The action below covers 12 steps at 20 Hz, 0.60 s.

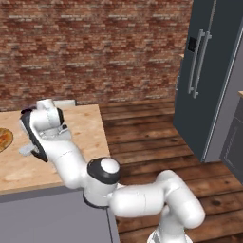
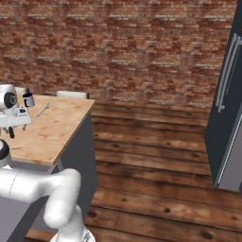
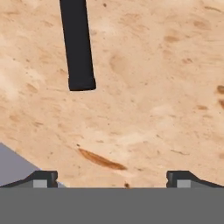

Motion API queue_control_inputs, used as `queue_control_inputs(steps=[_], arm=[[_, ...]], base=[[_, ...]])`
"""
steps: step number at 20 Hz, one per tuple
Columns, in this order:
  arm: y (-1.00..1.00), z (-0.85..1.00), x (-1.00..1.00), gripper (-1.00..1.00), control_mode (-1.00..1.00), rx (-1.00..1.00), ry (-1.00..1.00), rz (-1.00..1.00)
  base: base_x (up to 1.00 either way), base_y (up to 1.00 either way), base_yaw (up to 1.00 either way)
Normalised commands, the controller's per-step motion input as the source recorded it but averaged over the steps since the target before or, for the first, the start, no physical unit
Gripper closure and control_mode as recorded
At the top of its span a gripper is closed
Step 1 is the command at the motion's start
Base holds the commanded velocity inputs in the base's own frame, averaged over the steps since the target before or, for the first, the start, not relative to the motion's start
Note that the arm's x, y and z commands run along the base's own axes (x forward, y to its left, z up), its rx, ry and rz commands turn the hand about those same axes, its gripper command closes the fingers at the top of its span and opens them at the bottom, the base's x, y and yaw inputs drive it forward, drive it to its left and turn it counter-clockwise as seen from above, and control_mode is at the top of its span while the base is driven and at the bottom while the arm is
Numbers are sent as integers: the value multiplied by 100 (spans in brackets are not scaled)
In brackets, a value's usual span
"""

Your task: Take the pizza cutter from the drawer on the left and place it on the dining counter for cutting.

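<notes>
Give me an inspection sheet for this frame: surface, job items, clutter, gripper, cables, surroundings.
Surface: dining counter, light wood grain on a dark grey base; arm is over it.
Job's things: black handle lying on the wood ahead of the gripper, likely the pizza cutter's; its blade end is out of frame.
Clutter: orange-brown flat item, maybe a pizza, at the counter's left edge; small dark cup and a thin silver utensil near the far edge.
Gripper: gripper open, holding nothing, handle free of the fingertips.
Cables: nothing seen.
Surroundings: brick wall, wood plank floor, dark fridge to the right.
</notes>
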Motion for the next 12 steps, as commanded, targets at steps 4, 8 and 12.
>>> queue_control_inputs(steps=[4,8,12], arm=[[-70,38,-64,-100,-100,0,0,-4],[-58,56,-86,-100,-100,0,0,-4],[-40,59,-100,-100,-100,0,0,-5]], base=[[0,0,0],[0,0,0],[0,0,0]])
